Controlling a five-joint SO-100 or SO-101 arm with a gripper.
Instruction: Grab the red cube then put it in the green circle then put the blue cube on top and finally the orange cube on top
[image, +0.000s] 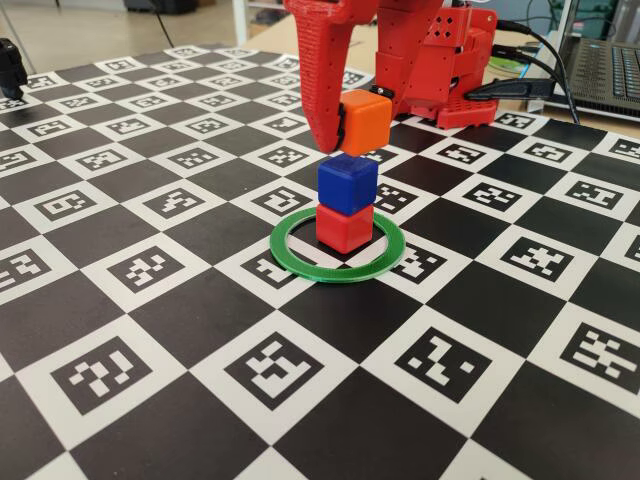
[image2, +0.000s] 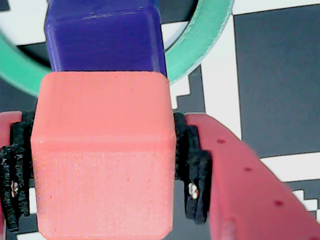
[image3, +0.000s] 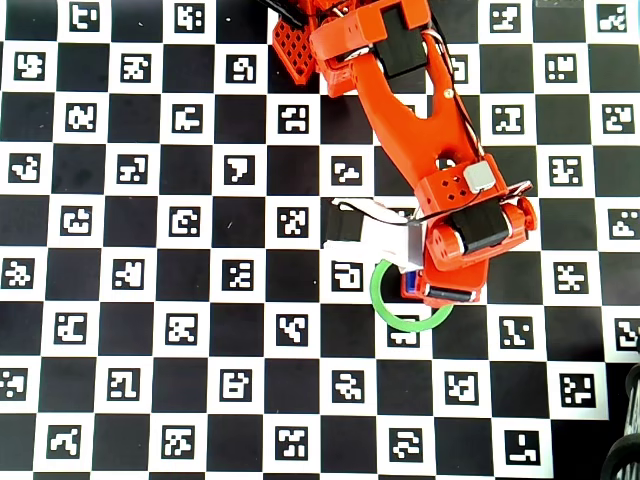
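The red cube (image: 345, 228) stands inside the green circle (image: 300, 262) on the checkered board. The blue cube (image: 347, 183) sits squarely on top of it. My gripper (image: 355, 130) is shut on the orange cube (image: 364, 122) and holds it just above the blue cube, a little to the right in the fixed view. In the wrist view the orange cube (image2: 102, 160) fills the space between the black pads (image2: 195, 170), with the blue cube (image2: 105, 42) and green circle (image2: 200, 45) beyond it. From overhead the arm hides the stack; only part of the green circle (image3: 395, 318) shows.
The arm's red base (image: 440, 70) stands at the back of the board. A laptop (image: 605, 60) and black cables (image: 540, 85) lie at the back right. A dark object (image: 10, 65) sits at the far left edge.
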